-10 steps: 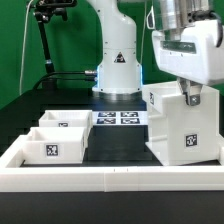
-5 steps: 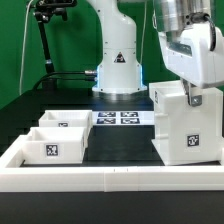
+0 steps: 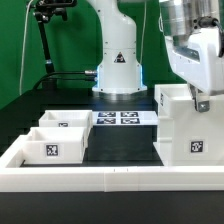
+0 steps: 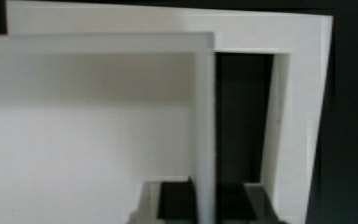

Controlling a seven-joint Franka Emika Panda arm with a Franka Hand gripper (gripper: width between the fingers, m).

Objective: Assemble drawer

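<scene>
Reaching straight down, wrist upright, my gripper (image 3: pixel 201 101) clamps the housing (image 3: pixel 180 128) top wall between narrow jaws; below them a black-and-white tag (image 3: pixel 197 147), no readable writing.

**No legible text, coded tags only**

No words, numbers or brand names are reading clearly in either view. In the exterior view, black-and-white square tags are showing on the housing (image 3: pixel 190 130) front at 3 o'clock, the near tray (image 3: pixel 70 148) at 8 o'clock, and the marker board (image 3: pixel 120 118) at centre. A dark logo is sitting on the robot base (image 3: pixel 118 70) at 12 o'clock, too small to read.
</scene>
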